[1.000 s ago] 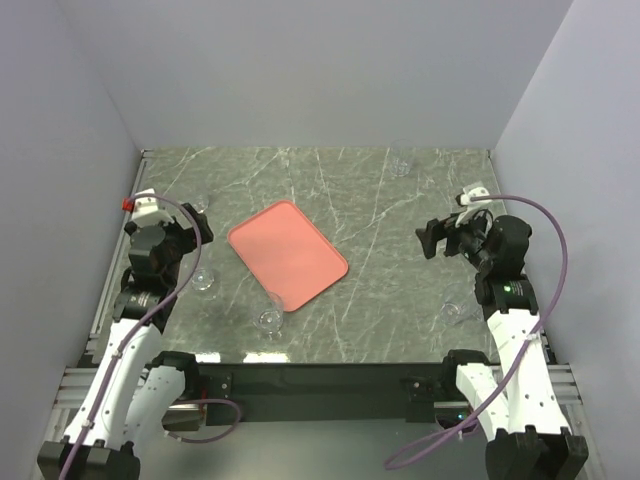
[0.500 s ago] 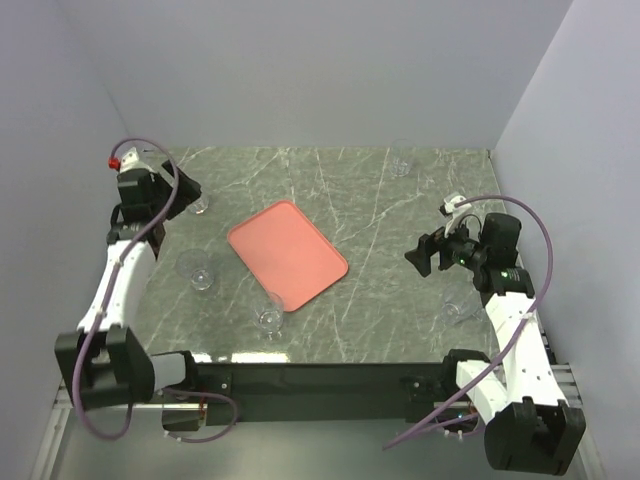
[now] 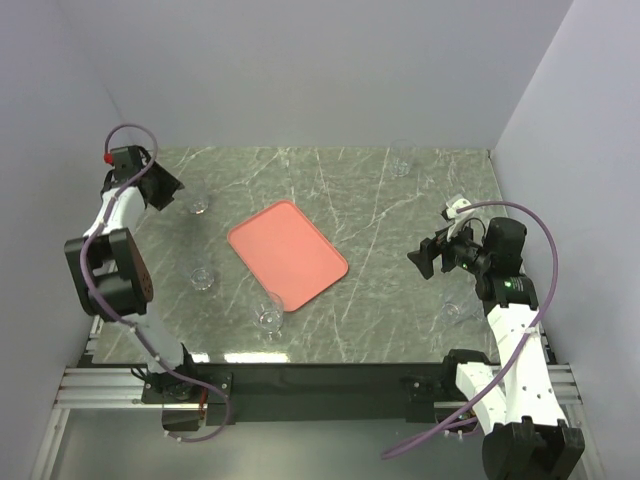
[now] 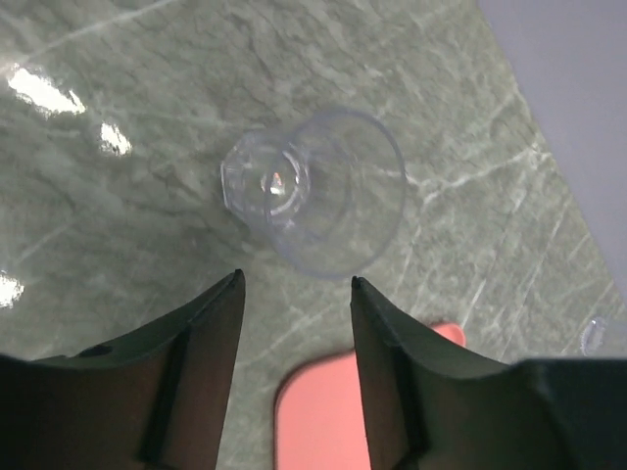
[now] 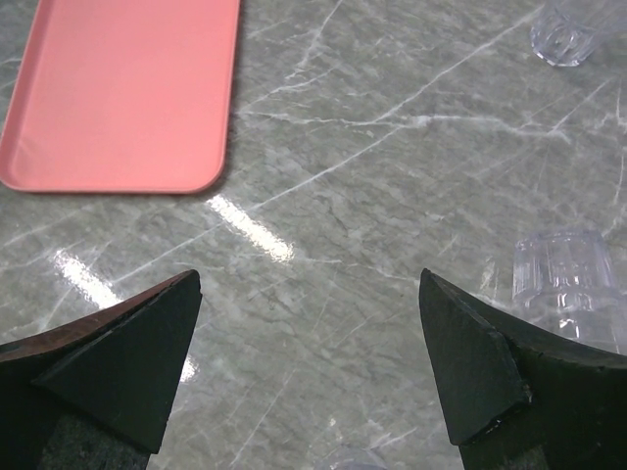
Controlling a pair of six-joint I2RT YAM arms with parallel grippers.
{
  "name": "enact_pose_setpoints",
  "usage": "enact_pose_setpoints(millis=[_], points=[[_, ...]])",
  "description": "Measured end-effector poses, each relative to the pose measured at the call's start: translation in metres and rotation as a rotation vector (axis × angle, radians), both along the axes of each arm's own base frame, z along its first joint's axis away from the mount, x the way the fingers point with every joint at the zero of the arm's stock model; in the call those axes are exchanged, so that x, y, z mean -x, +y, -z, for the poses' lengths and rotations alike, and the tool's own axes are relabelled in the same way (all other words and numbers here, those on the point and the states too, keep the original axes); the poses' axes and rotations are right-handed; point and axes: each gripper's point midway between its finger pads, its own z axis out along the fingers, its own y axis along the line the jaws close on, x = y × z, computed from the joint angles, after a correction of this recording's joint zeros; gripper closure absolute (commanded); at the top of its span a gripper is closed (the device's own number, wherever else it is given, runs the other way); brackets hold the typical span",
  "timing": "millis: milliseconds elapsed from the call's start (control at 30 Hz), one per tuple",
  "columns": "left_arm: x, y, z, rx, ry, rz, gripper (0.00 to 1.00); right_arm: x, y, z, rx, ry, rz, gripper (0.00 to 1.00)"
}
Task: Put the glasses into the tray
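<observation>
The salmon-pink tray [image 3: 288,255] lies left of centre on the marble table. Clear glasses stand around it: one at the far left [image 3: 198,207], one to the tray's left [image 3: 203,278], one in front of it [image 3: 269,318]. My left gripper [image 3: 172,192] hangs beside the far-left glass. In the left wrist view that glass [image 4: 313,191] lies just beyond my gripper [image 4: 297,279], whose jaws are apart with nothing between them. My right gripper [image 3: 420,258] is wide open over bare marble [image 5: 309,279], with a glass [image 5: 568,279] to its right.
Another glass [image 3: 400,167] stands at the far back and one [image 3: 452,310] near the right arm. Grey walls close in the table on three sides. The left wrist view shows the tray's corner [image 4: 333,411] under the fingers.
My left arm has come down beside the far-left glass, and its jaws have narrowed. My right gripper has shifted slightly towards the centre.
</observation>
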Motion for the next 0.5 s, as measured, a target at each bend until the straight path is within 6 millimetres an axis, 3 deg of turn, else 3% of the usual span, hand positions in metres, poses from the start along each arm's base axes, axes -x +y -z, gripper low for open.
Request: enact_pose_setpoints(millis=[133, 300, 500], points=[[-0.016, 0.008, 0.017, 0.015, 0.059, -0.008, 0.57, 0.0, -0.001, 0.001, 0.006, 0.001, 0.007, 0.02], [-0.013, 0.011, 0.04, 0.025, 0.14, -0.018, 0.58, -0.001, -0.002, 0.002, 0.01, 0.001, 0.012, 0.02], [-0.018, 0.014, 0.04, 0.018, 0.15, -0.013, 0.67, -0.001, -0.003, 0.002, 0.013, 0.0, 0.013, 0.02]])
